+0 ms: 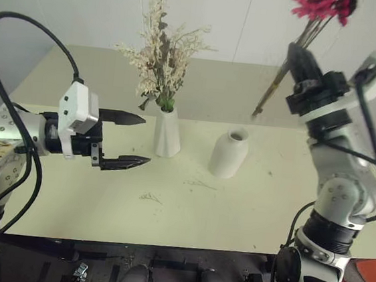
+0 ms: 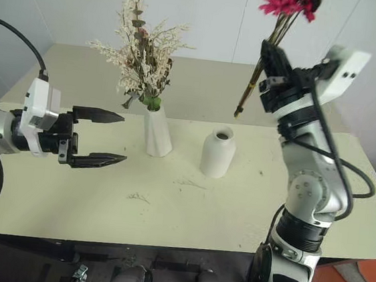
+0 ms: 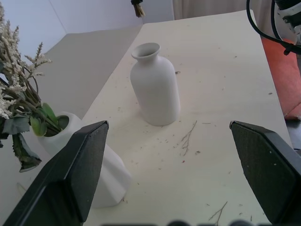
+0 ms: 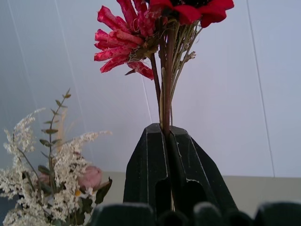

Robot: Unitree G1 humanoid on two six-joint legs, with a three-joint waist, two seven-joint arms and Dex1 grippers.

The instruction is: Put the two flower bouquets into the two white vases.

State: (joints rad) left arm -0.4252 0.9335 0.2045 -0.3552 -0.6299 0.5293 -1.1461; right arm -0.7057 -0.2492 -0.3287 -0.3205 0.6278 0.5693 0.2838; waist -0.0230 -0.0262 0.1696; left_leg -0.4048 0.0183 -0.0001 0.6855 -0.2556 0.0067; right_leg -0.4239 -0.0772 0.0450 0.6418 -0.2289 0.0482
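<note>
Two grippers: we find both raised above the table (image 1: 233, 220).
Right gripper (image 4: 168, 136): fingers pressed together on the stems of the pink-red bouquet (image 1: 321, 8), blooms upward, held high beyond the shorter vase.
Left gripper (image 1: 129, 140): fingers spread wide, holding nothing, just beside the tall faceted vase (image 1: 167, 132).
Cream-white bouquet (image 1: 161, 50): standing in the tall faceted vase.
Shorter vase (image 1: 229, 153): we note it upright beside the tall one.

Pale cream table (image 1: 100, 206), top littered with small dry twig bits and crumbs (image 1: 150, 197), mostly toward the near half. White panelled wall (image 1: 88, 2) behind. Orange-red floor patch (image 1: 369, 281) at the right.
</note>
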